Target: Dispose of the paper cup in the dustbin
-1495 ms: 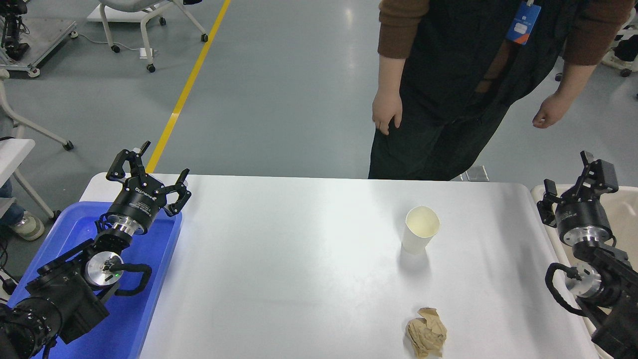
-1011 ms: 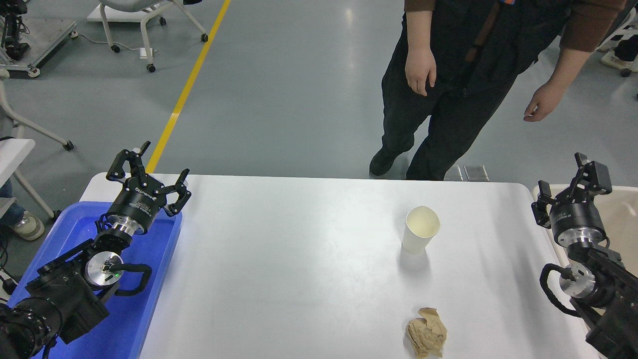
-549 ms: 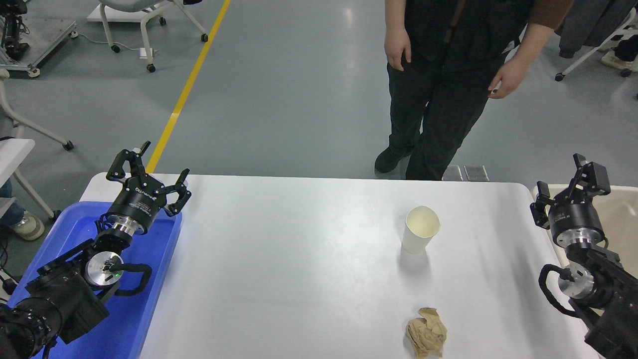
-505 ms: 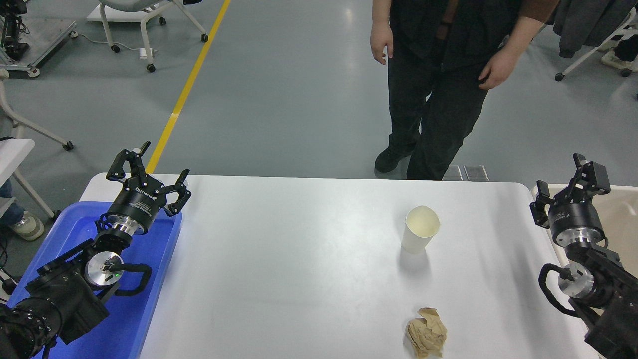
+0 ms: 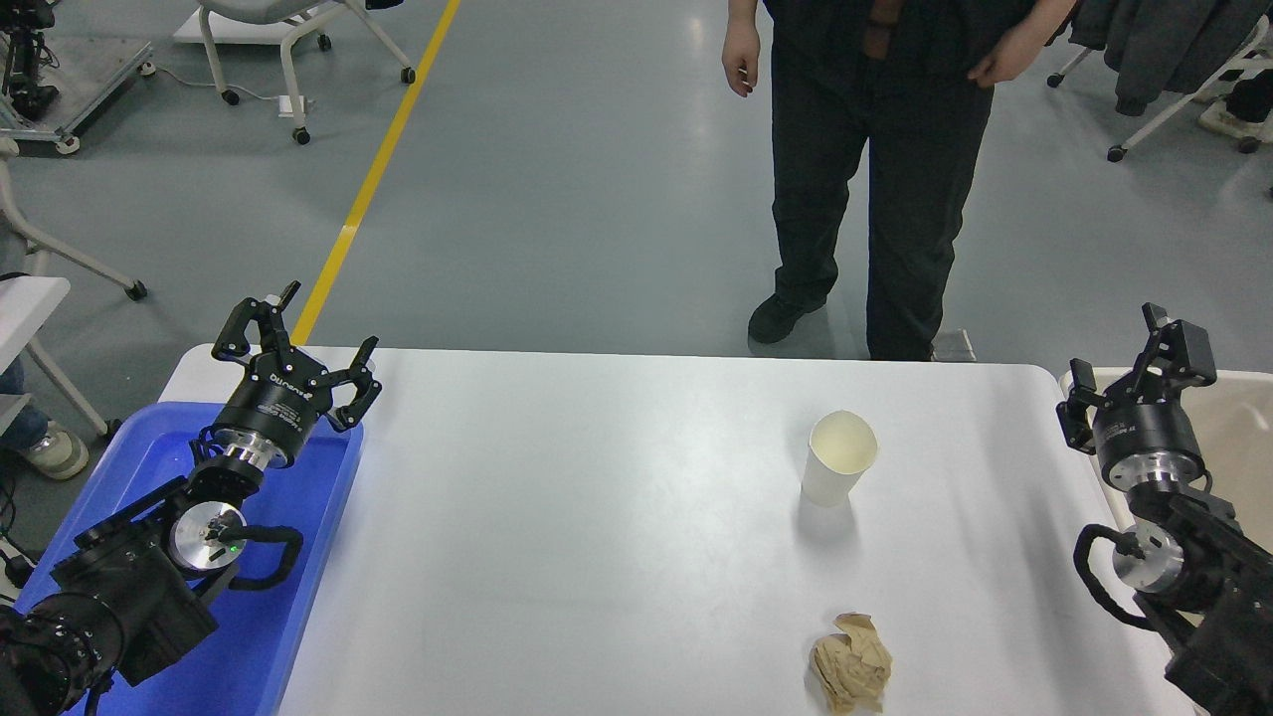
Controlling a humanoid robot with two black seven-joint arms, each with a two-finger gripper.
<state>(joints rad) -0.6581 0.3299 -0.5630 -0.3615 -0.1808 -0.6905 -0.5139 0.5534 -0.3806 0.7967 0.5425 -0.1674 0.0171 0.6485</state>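
Observation:
The white paper cup [image 5: 838,458] stands upright on the white table [image 5: 597,537], right of the middle, its cream inside showing. The beige dustbin [image 5: 1238,423] stands off the table's right edge, partly hidden by my right arm. My right gripper [image 5: 1134,373] is open and empty over the dustbin's far-left rim, well right of the cup. My left gripper [image 5: 298,343] is open and empty, parked at the lower left over the blue tray.
A crumpled brown paper ball [image 5: 851,663] lies near the table's front edge, below the cup. A bright blue tray [image 5: 288,597] stands at the left. A person [image 5: 875,169] in dark trousers stands beyond the table's far edge.
The person has straightened up and stepped back from the table. My right gripper has shifted slightly left. The cup and paper ball have not moved.

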